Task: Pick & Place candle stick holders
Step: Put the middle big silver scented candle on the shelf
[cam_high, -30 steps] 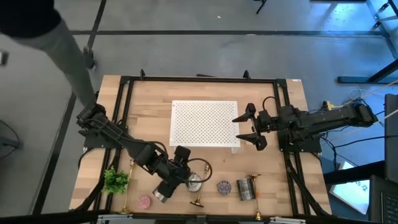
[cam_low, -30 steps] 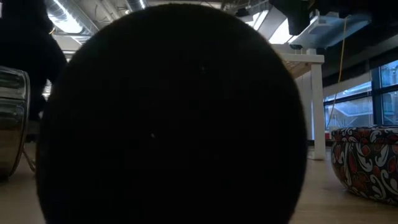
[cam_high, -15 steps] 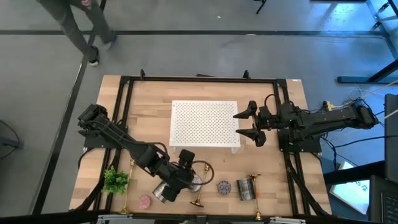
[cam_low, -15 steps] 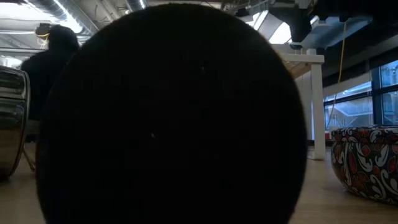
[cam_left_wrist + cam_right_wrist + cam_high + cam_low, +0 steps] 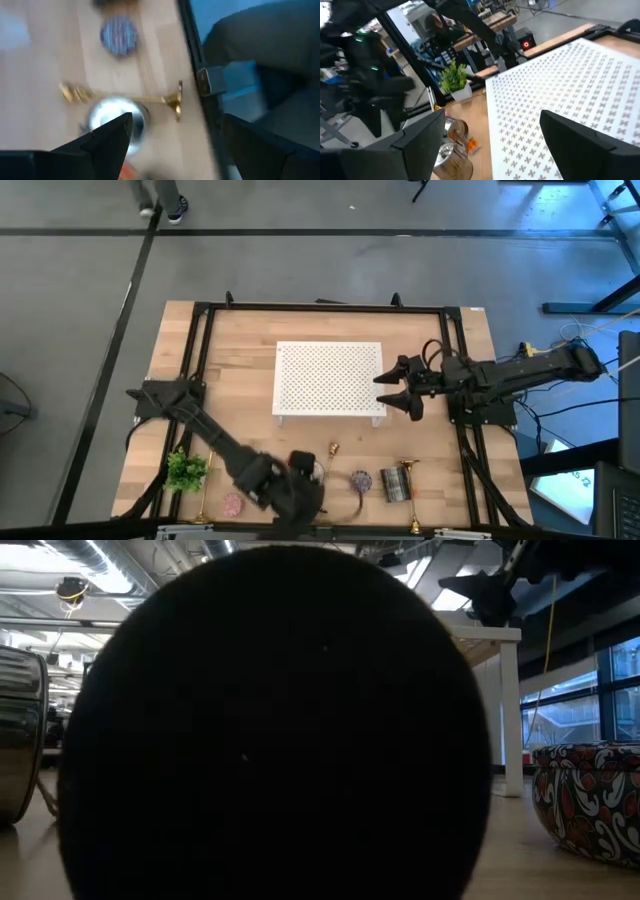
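Left gripper above table's near edge, fingers spread, empty.
Three candle stick holders countable from above. One lies flat, long axis toward that edge, touching a silver tin. Right gripper spread at white perforated board.

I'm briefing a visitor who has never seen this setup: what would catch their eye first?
Probably the white perforated board at the table's centre, with the right pincer open at its right edge. Next, the left arm stretched to the near edge, its open left pincer above a gold candle stick holder lying flat beside a silver tin.
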